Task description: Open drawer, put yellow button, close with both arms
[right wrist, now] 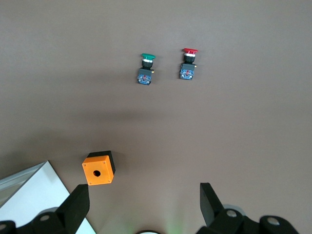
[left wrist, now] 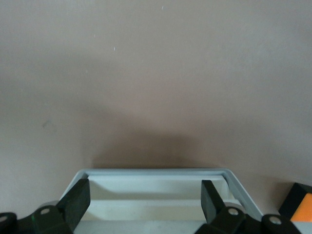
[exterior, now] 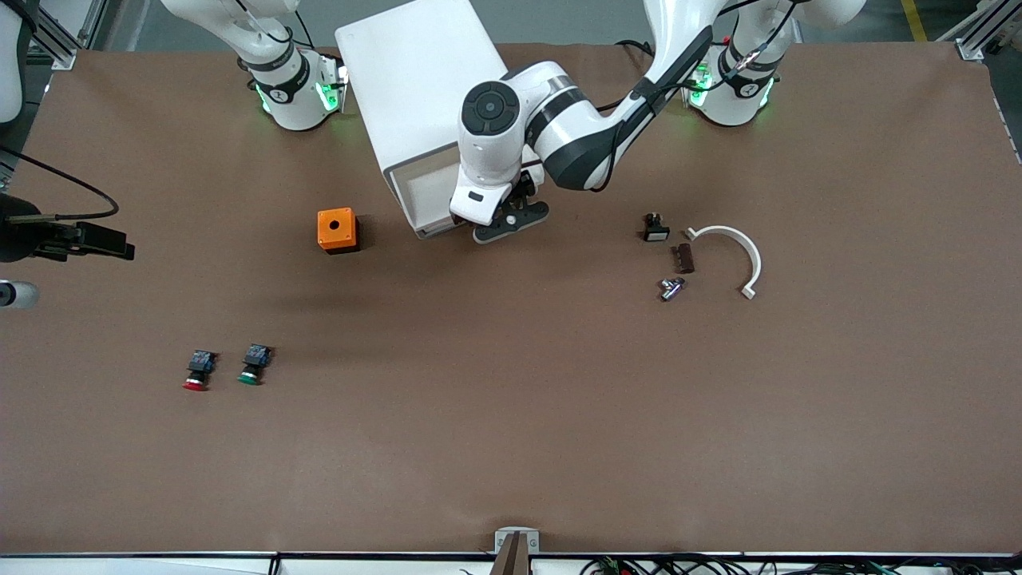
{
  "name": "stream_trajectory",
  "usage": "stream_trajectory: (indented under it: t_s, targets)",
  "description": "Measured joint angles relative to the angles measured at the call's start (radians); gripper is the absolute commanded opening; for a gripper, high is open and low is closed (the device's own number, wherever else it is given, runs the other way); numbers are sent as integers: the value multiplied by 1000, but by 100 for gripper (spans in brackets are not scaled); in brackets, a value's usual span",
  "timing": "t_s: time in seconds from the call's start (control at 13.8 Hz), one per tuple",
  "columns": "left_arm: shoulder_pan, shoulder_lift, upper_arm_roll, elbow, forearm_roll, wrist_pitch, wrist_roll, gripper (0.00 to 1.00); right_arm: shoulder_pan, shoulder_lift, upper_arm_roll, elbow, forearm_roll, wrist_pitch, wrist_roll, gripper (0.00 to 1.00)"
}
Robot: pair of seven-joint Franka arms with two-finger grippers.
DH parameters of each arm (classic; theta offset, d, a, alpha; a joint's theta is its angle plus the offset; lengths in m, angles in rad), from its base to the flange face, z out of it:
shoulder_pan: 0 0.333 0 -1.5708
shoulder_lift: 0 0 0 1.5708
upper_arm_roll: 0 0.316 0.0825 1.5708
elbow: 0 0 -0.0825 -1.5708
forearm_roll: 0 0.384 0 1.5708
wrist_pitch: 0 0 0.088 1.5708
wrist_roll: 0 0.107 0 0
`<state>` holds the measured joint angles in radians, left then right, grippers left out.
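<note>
The white cabinet (exterior: 415,72) stands between the two arm bases. Its top drawer (exterior: 421,196) is pulled out, showing a white tray (left wrist: 156,173). My left gripper (exterior: 511,222) hangs over the front end of that tray. In the left wrist view the left gripper (left wrist: 145,200) is open, with only the tray's bare floor between its fingers (left wrist: 78,200). My right gripper (right wrist: 145,202) is open and holds nothing, high over the table near the right arm's base, and it is at the left edge of the front view. The yellow button shows in no view.
An orange box (exterior: 337,230) with a round hole sits beside the cabinet toward the right arm's end. A red-capped button (exterior: 196,371) and a green-capped button (exterior: 254,365) lie nearer the front camera. A white curved piece (exterior: 742,238) and small dark parts (exterior: 655,228) lie toward the left arm's end.
</note>
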<state>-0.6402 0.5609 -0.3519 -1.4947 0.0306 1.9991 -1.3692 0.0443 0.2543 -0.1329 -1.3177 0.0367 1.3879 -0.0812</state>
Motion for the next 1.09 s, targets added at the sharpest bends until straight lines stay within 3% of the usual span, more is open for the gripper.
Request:
stream_trajectory:
  t_s: [0.51, 0.65, 1.09]
  targets:
    - [-40, 0, -27, -32, -9, -1, -63, 100, -21, -9, 0, 15, -22, -48, -2, 100]
    - [-40, 0, -28, -34, -9, -1, -63, 100, -21, -27, 5, 20, -68, -80, -2, 100]
    - [-42, 19, -29, -37, -22, 5, -64, 100, -22, -88, 4, 11, -77, -97, -3, 100]
